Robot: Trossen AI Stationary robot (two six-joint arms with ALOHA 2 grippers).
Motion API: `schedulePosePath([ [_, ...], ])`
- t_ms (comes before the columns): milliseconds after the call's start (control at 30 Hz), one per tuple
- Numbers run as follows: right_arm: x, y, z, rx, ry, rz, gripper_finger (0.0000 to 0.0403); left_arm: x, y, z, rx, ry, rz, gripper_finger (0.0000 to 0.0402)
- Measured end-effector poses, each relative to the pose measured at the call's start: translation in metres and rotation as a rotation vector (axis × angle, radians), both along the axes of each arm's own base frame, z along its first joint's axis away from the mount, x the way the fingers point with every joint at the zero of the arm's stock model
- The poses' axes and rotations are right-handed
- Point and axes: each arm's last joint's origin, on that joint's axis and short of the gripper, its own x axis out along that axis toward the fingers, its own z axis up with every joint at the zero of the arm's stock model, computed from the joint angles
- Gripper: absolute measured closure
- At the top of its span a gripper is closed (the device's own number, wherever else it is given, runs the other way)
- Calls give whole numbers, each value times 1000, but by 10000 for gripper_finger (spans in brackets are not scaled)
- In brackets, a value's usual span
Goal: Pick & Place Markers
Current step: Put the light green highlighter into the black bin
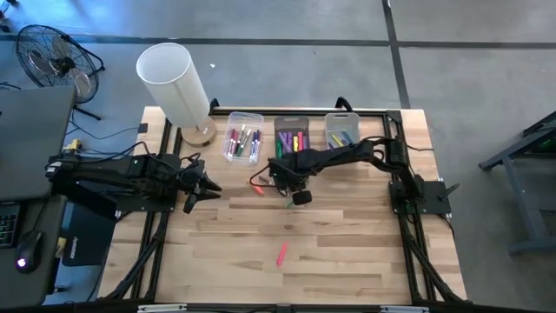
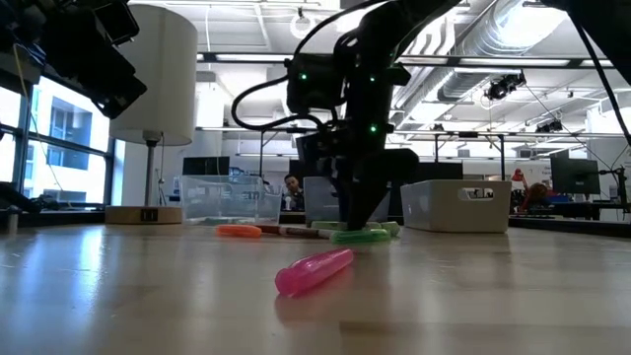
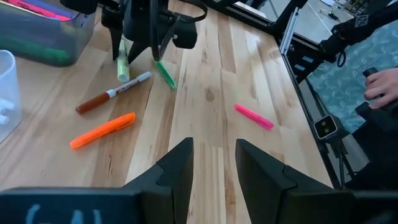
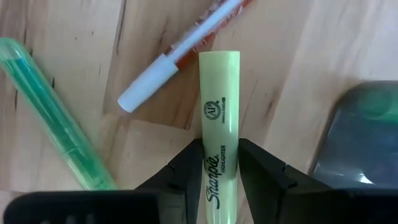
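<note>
The right gripper (image 4: 219, 171) is down at the table just near of the middle clear plastic bin (image 1: 292, 133), its two dark fingers pressed on either side of a pale yellow highlighter marker (image 4: 219, 124) lying on the wood. Only part of the marker's barrel shows beyond the fingers; the rest is cut off. Just nearer than it lies a translucent green marker (image 4: 53, 118), and just left of the highlighter a white-barrelled brown marker (image 3: 115, 93), with an orange marker (image 3: 102, 130) further left. A pink marker (image 1: 281, 254) lies alone, well nearer. The left gripper (image 3: 212, 165) hovers at the table's left side with its fingers parted and nothing between them. More markers fill the three far bins, too small to count.
</note>
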Motion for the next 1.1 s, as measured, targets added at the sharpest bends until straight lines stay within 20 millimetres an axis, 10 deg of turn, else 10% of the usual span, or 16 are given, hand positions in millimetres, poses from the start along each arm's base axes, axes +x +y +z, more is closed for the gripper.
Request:
schedulePosePath([
  [500,-5,6,9,25,-6,-155,354,0,0,0,8,-1,4,284],
  [833,-14,3,105,104,-424,-366,354,0,0,0,9,-1,6,284],
  [1100,-14,-56,140,188,-784,-781,354,0,0,0,9,3,6,284],
])
